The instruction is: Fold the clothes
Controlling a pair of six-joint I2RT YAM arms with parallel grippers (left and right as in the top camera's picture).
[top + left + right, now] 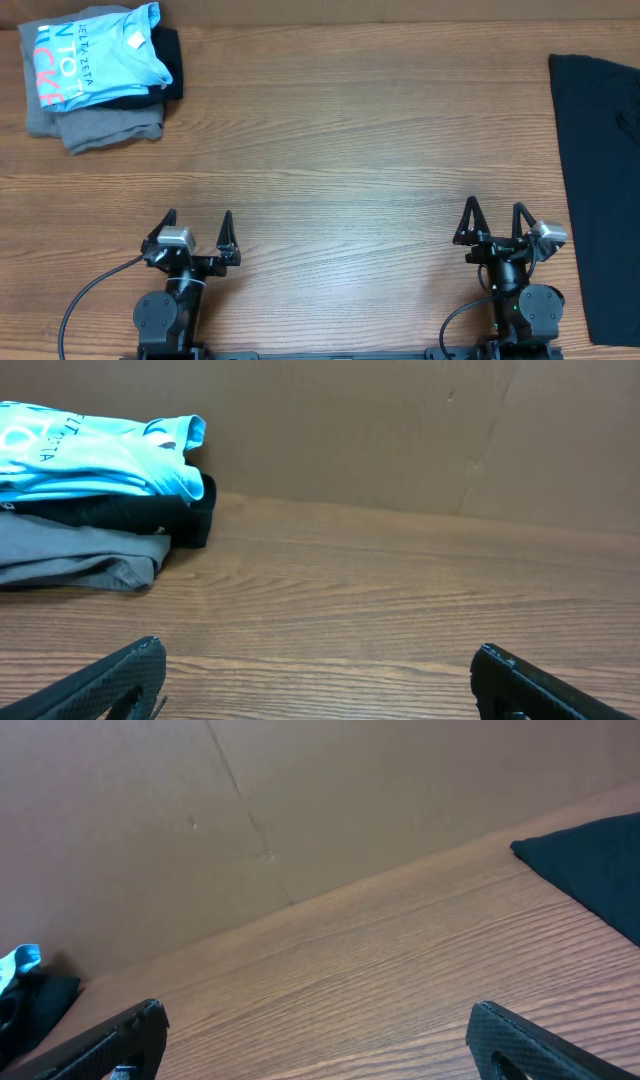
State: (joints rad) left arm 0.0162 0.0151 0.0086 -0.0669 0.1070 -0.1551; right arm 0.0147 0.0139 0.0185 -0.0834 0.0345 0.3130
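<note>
The black T-shirt (600,190) lies flat on the wooden table (350,140) at the 3 o'clock side of the overhead view. It reaches from the far part of the table down toward the near edge, and part of it runs out of the picture on the right. In the right wrist view only one dark corner of it shows, at about 2 o'clock.

The left gripper (198,215) stands at about 7 o'clock, near the front edge. Its two fingers are spread wide, with only bare wood between them; it holds nothing. The right gripper (494,205) stands at about 5 o'clock, just beside the left edge of the T-shirt but apart from it. Its jaws are also fully spread and have hold of nothing.

At about 10 o'clock, well apart from both arms, there is a small pile: a light-blue shirt (95,50) with white letters on top, a dark garment (172,62) under it, and a grey garment (100,125) at the bottom. A brown cardboard wall (400,430) stands behind the table.
</note>
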